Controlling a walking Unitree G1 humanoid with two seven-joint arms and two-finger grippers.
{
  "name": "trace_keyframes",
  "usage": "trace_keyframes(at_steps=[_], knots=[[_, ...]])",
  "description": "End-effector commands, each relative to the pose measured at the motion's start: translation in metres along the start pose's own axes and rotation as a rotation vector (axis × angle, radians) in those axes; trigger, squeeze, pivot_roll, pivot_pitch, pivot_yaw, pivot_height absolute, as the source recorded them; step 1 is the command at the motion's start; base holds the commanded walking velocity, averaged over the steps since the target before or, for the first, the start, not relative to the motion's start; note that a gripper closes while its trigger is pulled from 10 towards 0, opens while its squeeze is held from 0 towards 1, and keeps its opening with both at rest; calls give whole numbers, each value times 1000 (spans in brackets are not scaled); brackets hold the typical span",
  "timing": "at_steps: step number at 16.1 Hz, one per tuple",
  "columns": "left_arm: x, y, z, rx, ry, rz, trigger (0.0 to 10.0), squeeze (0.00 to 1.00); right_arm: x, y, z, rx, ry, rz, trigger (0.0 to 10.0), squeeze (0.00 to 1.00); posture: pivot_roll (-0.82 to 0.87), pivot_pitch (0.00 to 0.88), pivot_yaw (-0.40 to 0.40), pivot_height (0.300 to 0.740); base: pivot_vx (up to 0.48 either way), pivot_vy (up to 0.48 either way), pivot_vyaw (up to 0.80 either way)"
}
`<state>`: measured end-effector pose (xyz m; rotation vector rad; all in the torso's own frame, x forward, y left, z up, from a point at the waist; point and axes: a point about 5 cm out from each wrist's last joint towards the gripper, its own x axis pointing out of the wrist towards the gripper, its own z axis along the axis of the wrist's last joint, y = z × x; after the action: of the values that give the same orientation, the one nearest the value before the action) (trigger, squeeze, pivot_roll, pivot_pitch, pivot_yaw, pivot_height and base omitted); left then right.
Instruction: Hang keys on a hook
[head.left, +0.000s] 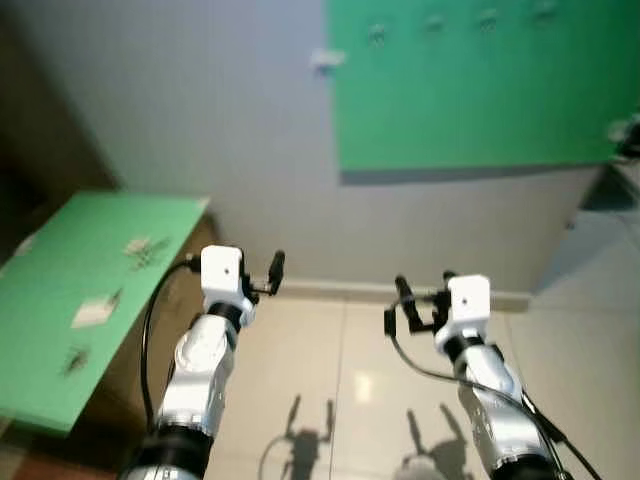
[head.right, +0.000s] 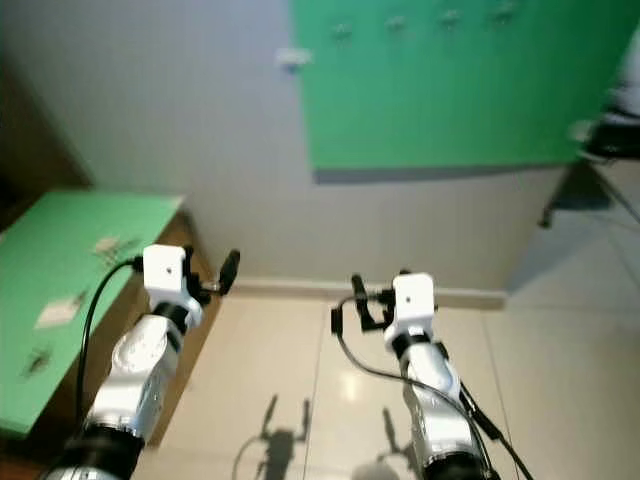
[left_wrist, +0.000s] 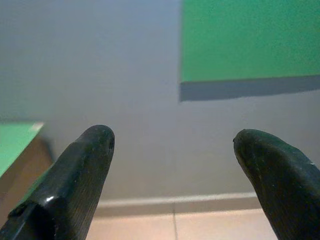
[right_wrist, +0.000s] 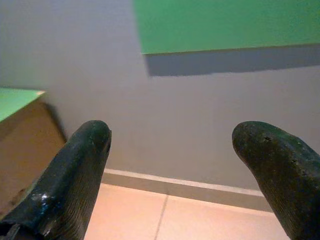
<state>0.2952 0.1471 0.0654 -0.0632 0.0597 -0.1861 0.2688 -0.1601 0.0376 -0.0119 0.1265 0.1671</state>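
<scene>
A: Keys (head.left: 146, 252) lie on the green table top (head.left: 60, 350), beyond and to the outer side of the left gripper (head.left: 270, 275), well apart from its fingers. Another small dark cluster (head.left: 74, 361) lies nearer the table's front; it is too blurred to name.

B: And the fingers?

A: In both wrist views they stand wide apart with nothing between them. They are black, rounded and a little glossy (left_wrist: 80, 170). The right gripper (head.left: 405, 300) hangs over pale, shiny floor tiles (head.left: 300, 350).

B: The hooks?

A: Small hooks (head.left: 434, 21) sit in a row on a flat green board (head.left: 470, 100), high on the grey wall, far above both grippers.
</scene>
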Motion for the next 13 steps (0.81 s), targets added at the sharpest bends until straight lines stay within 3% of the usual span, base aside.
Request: trace_keyframes(at_steps=[1,8,13], knots=[[1,0,2,12,-10,3,10000,0,-1,-2,-2,5,3,-5,10000,0,-246,0,154,740,458,0,0],[-2,8,-5,-3,-6,27,10000,0,12,-10,8,34,-16,-23,10000,0,-238,0,148,740,455,0,0],[-6,4,-12,4,7,15,10000,0,18,-19,13,44,-21,-42,10000,0,-231,0,138,740,442,0,0]])
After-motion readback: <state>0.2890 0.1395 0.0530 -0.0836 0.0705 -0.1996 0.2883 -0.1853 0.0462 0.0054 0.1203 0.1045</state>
